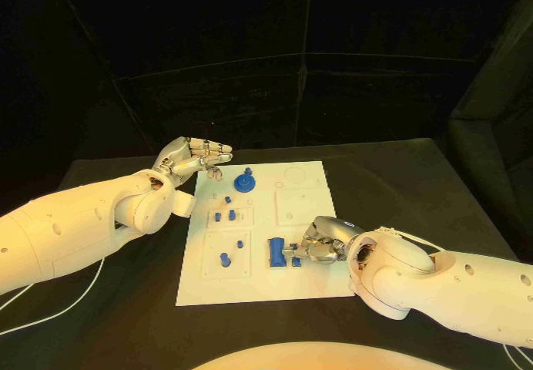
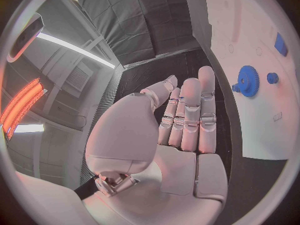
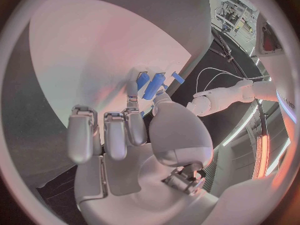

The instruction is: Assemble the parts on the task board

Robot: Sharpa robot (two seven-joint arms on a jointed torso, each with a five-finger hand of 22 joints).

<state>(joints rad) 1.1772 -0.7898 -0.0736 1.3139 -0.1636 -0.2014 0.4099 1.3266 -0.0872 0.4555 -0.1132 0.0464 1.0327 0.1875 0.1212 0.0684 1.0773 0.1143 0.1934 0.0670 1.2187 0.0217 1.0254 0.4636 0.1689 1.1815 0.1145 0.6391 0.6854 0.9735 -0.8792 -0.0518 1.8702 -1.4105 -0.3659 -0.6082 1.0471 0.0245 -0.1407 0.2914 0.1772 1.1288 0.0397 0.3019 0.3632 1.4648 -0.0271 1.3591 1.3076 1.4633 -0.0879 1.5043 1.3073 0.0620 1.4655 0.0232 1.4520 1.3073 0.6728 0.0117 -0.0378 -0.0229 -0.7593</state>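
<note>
Task board, white, mid-table: blue gear far; right hand hovers shut over blue parts near; left hand empty, fingers apart.

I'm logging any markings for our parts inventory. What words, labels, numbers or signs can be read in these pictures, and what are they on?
None can be read.
The task board bears only faint raised outlines, no legible print.
The blue gear and the other blue parts show no lettering.
A small dark mark near the board's edge in the left wrist view is too small to read.
The left hand and right hand carry no visible labels.
</note>
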